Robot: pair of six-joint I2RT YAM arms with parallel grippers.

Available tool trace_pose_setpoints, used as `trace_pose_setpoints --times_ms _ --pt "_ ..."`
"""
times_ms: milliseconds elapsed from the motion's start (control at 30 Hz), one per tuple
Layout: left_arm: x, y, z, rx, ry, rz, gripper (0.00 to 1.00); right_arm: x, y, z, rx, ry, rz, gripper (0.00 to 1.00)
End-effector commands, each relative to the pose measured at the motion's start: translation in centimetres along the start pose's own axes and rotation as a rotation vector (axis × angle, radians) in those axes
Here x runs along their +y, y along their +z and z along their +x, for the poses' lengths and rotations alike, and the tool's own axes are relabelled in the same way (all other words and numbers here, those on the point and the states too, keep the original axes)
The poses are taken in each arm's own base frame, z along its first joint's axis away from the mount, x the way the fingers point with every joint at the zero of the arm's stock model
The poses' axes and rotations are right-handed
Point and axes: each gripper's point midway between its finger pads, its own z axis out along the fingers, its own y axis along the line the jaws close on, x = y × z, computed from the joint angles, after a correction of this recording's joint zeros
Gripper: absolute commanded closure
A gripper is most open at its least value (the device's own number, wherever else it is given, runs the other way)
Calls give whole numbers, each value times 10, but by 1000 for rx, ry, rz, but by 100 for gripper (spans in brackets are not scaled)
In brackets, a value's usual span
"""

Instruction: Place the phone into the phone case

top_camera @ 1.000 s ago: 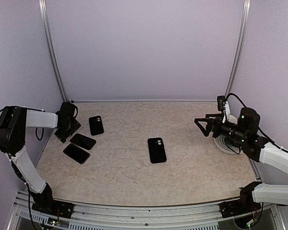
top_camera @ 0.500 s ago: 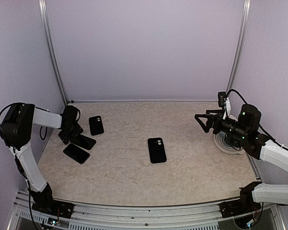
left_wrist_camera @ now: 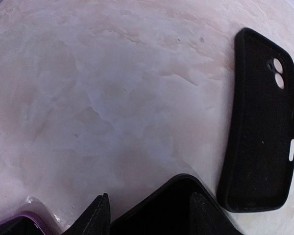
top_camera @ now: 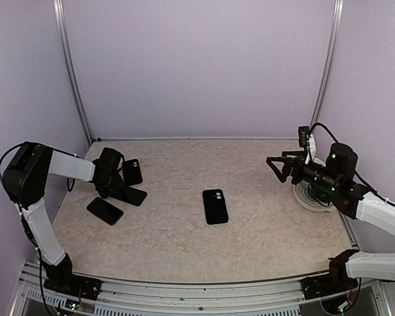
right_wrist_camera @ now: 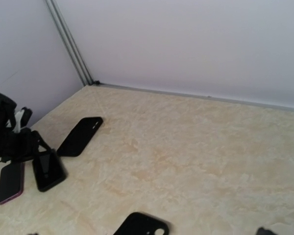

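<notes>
Lavender walls close in a beige marbled tabletop (top_camera: 270, 230), and little of the job looks done on it. At the far left, the left gripper (top_camera: 116, 185) is down on a glossy black slab phone (top_camera: 133, 195), which lies on the table. Just beyond it, a matte black soft case (top_camera: 134, 172) with two camera holes lies empty, apart from the phone. So the phone is not in the case. By my reading, lifting it, carrying it across and pressing it in are all left to do. The right gripper (top_camera: 274, 169) hangs above the right side, well apart from all this, its fingers spread wide and holding nothing.

The overhead view gives the layout. A second dark phone (top_camera: 105, 210) lies nearer the front on the left. A black oblong with camera holes (top_camera: 215, 206) sits at the centre, and I cannot tell whether it is a case or a cased phone. The same view hides the contact under the left wrist.

The left wrist view shows that contact. Two fingertips (left_wrist_camera: 100, 218) stand on either side of the phone's end, partly apart, but I cannot tell whether they press on it. The case's hollow inside seems to face up there. The right wrist view, looking from across the table, shows the second phone's purple rim and almost nothing of its own fingers.
</notes>
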Motion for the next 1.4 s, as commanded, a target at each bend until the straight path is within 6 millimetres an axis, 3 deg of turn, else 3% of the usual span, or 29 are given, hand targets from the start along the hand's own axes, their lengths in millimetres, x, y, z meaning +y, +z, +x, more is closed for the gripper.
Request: trace_pose_setpoints --times_ms 0,300,367,433,533,633,733,800,933,1000,1100,1167,1367 --pt "-15 4 51 140 104 4 45 13 9 2 12 3 -44 4" --pt "-68 1 91 175 276 80 47 36 57 43 177 -23 -90 5" --pt "-72 4 94 182 301 61 47 43 72 56 239 -48 -112 4" --pt "-73 2 89 158 312 50 48 48 84 64 281 -65 -125 4" --pt "-91 -20 65 73 366 101 45 54 90 68 287 -65 -156 3" --pt "-118 -44 42 33 455 183 33 51 91 70 286 -64 -147 2" --pt "-136 -51 23 0 482 180 21 51 91 71 288 -66 -144 2" --pt "-147 -47 16 -14 503 170 21 51 91 70 285 -67 -144 2" --pt "-183 -29 30 26 627 238 25 50 90 68 281 -69 -136 2" --pt "-194 -21 30 29 669 237 32 49 89 68 282 -72 -131 2" --pt "-191 -1 30 53 698 180 45 49 86 68 283 -72 -125 2" --pt "-184 16 40 100 717 144 52 49 84 67 279 -72 -122 2" --pt "-177 26 53 137 720 134 54 48 79 68 278 -70 -112 2"
